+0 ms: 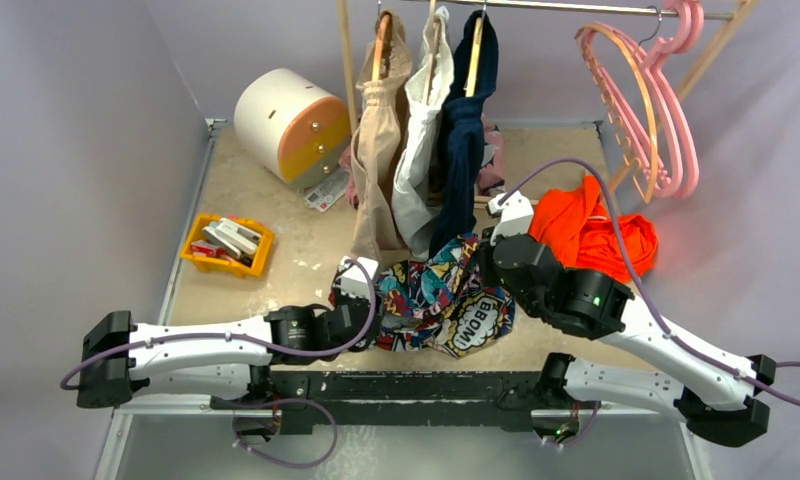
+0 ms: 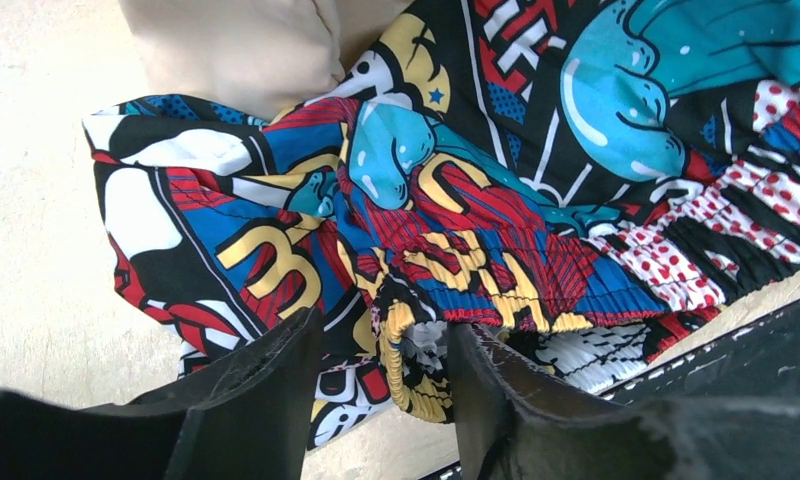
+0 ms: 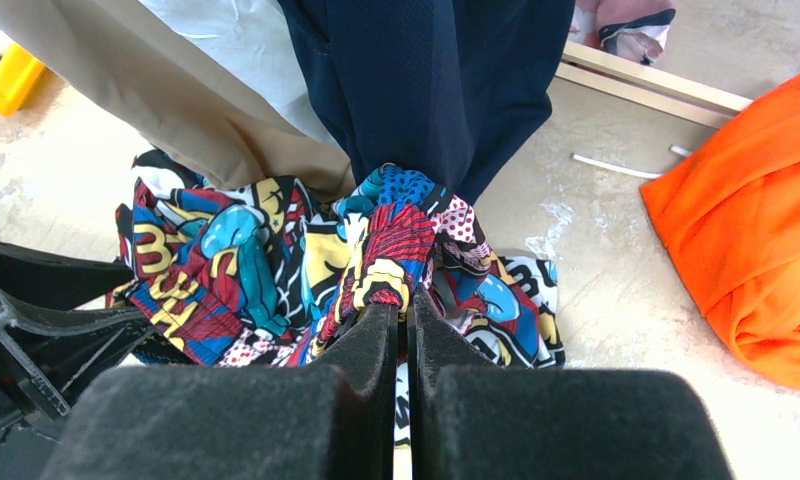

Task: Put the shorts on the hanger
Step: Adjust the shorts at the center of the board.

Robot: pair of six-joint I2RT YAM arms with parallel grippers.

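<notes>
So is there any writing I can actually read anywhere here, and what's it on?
"BBOM!": in a white burst on the shorts, at their near edge.
Other big yellow and red comic letters on the shorts: folded and cut off, not readable.
Paper card beside the round white box, and packs in the yellow tray: too small to read.

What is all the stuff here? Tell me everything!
shorts: one, comic-print multicolour, table middle
peach hanger: one, peach-orange, rail's right end
pink hangers: about two, pink, beside it
hung clothes: three, beige, white, navy, on rail
orange garment: one, orange, table right
drawer box: one, white and orange, back left
bin: one, yellow, table left
left hand: one, black, open around shorts' waistband
right hand: one, black, shut on shorts
</notes>
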